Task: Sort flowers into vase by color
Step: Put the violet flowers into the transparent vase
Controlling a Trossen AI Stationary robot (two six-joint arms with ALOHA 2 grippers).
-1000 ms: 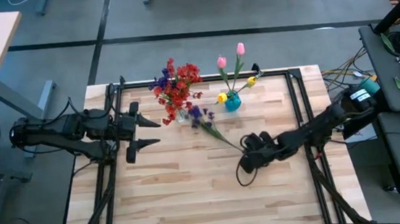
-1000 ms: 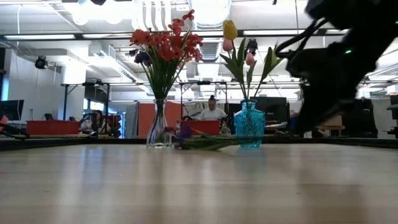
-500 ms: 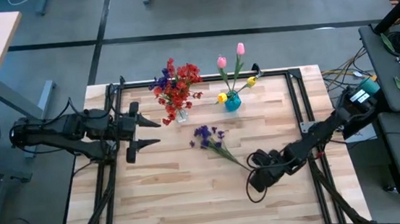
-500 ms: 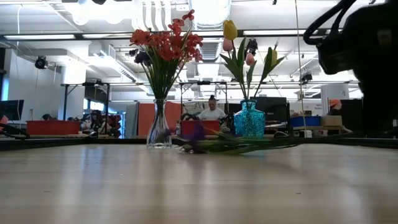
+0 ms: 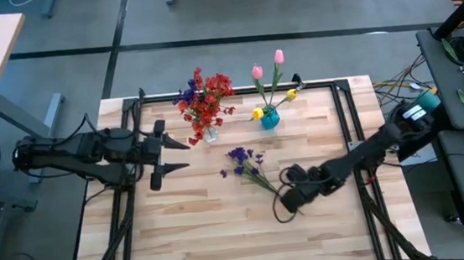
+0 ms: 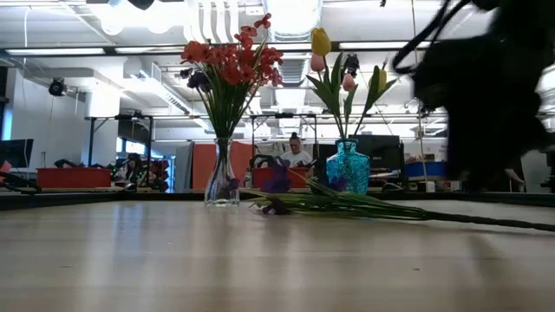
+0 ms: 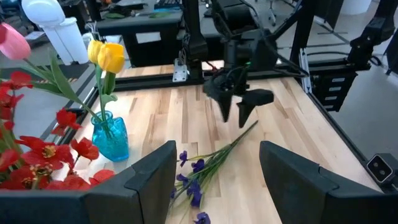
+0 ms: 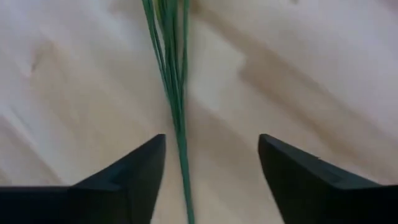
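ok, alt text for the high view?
The right gripper stands open over the stem end of the purple flowers lying on the wooden table. Behind them stand a vase of red flowers and a blue vase of tulips.

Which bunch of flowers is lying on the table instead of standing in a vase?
The purple flowers: flat on the wood, stems toward the right tool. The red flowers and tulips stand in vases.

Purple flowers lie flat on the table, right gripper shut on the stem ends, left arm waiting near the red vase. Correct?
Not quite. The right gripper is open: the right wrist view shows its fingers spread with the stems loose between them. The purple flowers do lie on the table, and the left gripper waits near the red vase.
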